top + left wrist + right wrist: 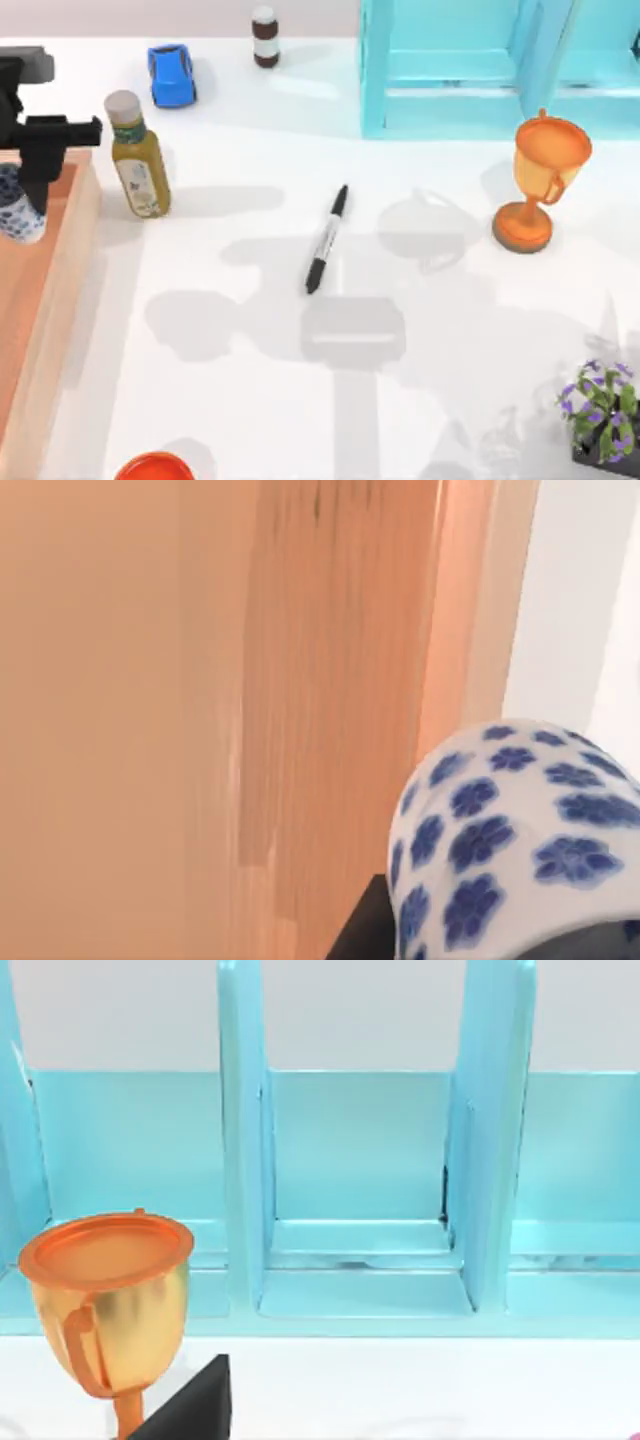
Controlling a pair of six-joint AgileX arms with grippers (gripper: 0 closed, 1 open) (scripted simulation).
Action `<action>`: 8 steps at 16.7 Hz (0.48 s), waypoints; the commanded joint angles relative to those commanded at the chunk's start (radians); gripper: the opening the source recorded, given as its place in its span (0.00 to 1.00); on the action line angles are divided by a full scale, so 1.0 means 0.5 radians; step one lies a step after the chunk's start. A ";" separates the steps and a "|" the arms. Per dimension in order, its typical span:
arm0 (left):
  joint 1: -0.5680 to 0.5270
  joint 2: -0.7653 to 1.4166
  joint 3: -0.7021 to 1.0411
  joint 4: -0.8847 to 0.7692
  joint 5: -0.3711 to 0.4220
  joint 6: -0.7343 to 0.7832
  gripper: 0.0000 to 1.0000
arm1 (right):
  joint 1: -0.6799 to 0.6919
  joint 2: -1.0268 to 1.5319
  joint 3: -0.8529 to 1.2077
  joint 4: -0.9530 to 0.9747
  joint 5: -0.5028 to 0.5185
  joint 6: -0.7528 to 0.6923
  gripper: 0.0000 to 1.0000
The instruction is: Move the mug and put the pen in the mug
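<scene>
At the far left of the table my left gripper hangs over a long wooden board that runs along that edge, and it is clenched around the mug, the small white cup with blue flowers. In the left wrist view the mug sits right against my dark fingers, with the board's orange wood grain beneath it and white table beyond.

Just beside the board stands 1 olive bottle with a pale cap, upright. Behind it, near the back edge, are a blue toy car and, further right, a small brown bottle with a white band. At the front edge an orange-red bowl is cut off by the frame.

The pen lies flat on the bare table near the middle, slanted, well apart from the mug and from both arms, its white label band midway along the black barrel.

Right of centre, a light blue rack with upright dividers stands at the back. In front of it is an orange trophy cup. In the right wrist view the trophy cup and the rack face me, with 1 dark corner of my right gripper low in view; I cannot tell how its fingers stand. A potted plant with purple flowers sits at the front right corner.
</scene>
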 joint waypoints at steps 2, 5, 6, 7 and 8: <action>-0.151 -0.038 0.103 -0.169 0.006 -0.109 0.00 | 0.000 0.000 0.000 0.000 0.000 0.000 1.00; -0.295 -0.075 0.186 -0.312 0.011 -0.200 0.00 | 0.000 0.000 0.000 0.000 0.000 0.000 1.00; -0.307 -0.078 0.194 -0.322 0.012 -0.206 0.00 | 0.000 0.000 0.000 0.000 0.000 0.000 1.00; -0.307 -0.078 0.194 -0.322 0.012 -0.206 0.00 | 0.000 0.000 0.000 0.000 0.000 0.000 1.00; -0.307 -0.078 0.194 -0.322 0.012 -0.206 0.00 | 0.000 0.000 0.000 0.000 0.000 0.000 1.00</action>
